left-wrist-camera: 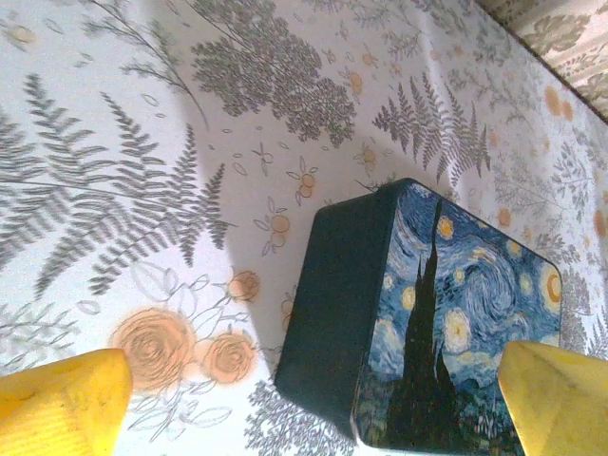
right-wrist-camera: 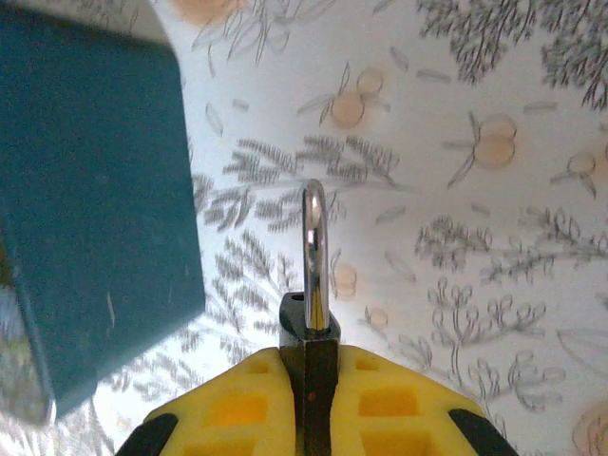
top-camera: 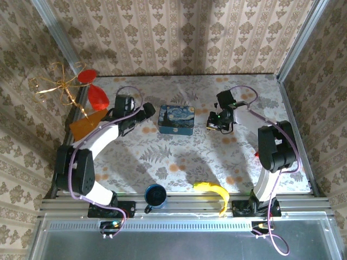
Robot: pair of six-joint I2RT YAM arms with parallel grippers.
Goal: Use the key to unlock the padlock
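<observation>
I've got right fingers [right-wrist-camera: 237, 404] pinching padlock [right-wrist-camera: 306, 328] by body, shackle pointing outward, at 3 o'clock of blue tin [top-camera: 176, 119]. Not braced for unlocking, I judge. Left fingers [left-wrist-camera: 66, 408] spread wide at tin's 9 o'clock, free to fetch.

1. The padlock [right-wrist-camera: 310, 328] is a small metal lock with a dark, narrow body. It is seen edge-on, and a bright silvery shackle rises from its top.
2. It is clamped in the right tool [right-wrist-camera: 309, 370], whose yellow fingers [right-wrist-camera: 237, 399] press on the two flat sides of the body. Just the upper end of the body clears them.
3. The shackle points straight away from the tool and reads as one thin polished bar with a rounded tip. Whether it is latched cannot be told.
4. The lock is over the fern-printed counter [right-wrist-camera: 494, 285], apart from the blue tin [right-wrist-camera: 85, 190] on its left in the wrist view.
</observation>
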